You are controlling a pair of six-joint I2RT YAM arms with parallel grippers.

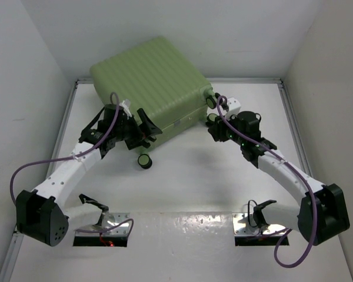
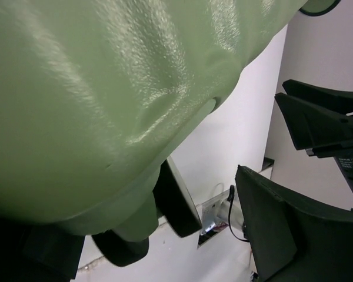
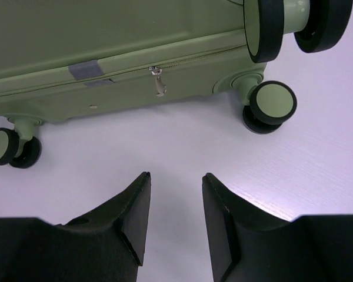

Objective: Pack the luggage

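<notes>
The luggage (image 1: 150,82), a closed light-green ribbed suitcase, lies flat at the back left of the table. Its black-and-green wheels (image 1: 145,161) point toward the arms. My left gripper (image 1: 146,132) is open at its near corner. In the left wrist view the shell (image 2: 106,88) fills the upper left of the frame, a wheel (image 2: 179,202) hangs below it, and my right finger (image 2: 270,229) stands apart from it; the other finger is hidden. My right gripper (image 3: 175,179) is open and empty over bare table, just short of the suitcase's wheeled side (image 3: 135,59). It shows in the top view (image 1: 215,126) by the right-hand wheels (image 1: 212,101).
A zipper pull (image 3: 159,82) and a grey tape patch (image 3: 85,70) sit on the seam. Wheels stand left (image 3: 12,150) and right (image 3: 270,106) in the right wrist view. White walls enclose the table. Metal plates (image 1: 106,226) (image 1: 253,226) lie near the arm bases.
</notes>
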